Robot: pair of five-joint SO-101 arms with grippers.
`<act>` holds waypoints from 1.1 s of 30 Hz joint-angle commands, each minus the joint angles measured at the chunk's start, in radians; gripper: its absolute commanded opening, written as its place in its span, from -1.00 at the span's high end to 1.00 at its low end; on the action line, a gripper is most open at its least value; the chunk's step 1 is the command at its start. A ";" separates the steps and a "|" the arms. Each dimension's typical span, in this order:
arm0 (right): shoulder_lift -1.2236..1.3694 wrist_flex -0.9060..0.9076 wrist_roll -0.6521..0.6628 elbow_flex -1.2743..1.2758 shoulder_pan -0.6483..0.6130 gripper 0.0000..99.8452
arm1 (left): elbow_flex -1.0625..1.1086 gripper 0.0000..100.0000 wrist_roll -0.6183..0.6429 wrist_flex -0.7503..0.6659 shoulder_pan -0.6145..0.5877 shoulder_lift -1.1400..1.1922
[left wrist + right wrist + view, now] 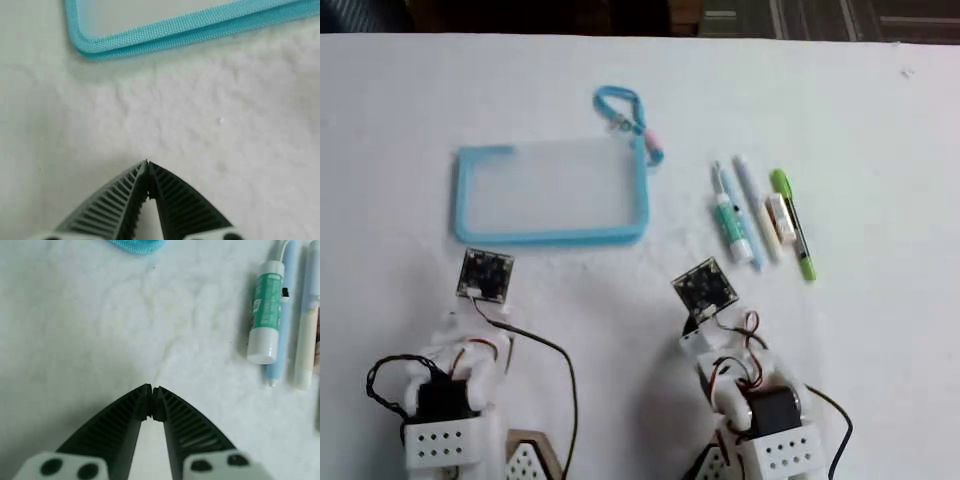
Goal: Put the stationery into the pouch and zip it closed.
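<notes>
- While the pouch (552,195) lies flat, my left gripper (148,167) rests closed, empty, near its edge.
- My right gripper (151,390), also closed, sits near the pens (306,330).

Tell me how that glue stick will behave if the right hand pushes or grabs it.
The glue stick is a round tube lying on its side, so a sideways push would probably roll it, though the blue pen against it and the fuzzy cloth may check that. Its smooth body looks rigid but possibly slippery; grip it squarely.
</notes>
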 commanded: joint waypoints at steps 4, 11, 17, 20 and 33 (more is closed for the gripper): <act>0.004 0.004 -0.002 0.009 0.001 0.96 | -0.006 0.95 -0.006 0.005 -0.002 -0.013; 0.004 0.076 -0.006 0.009 -0.004 0.96 | -0.006 0.95 -0.006 0.005 -0.002 -0.013; -0.004 0.102 -0.006 0.009 0.001 0.96 | -0.006 0.95 -0.006 0.005 -0.002 -0.013; -0.004 0.085 -0.006 0.006 0.001 0.96 | -0.006 0.95 -0.006 0.005 -0.002 -0.013; 0.160 -0.208 0.002 -0.253 -0.007 0.96 | -0.006 0.95 -0.006 0.005 -0.002 -0.013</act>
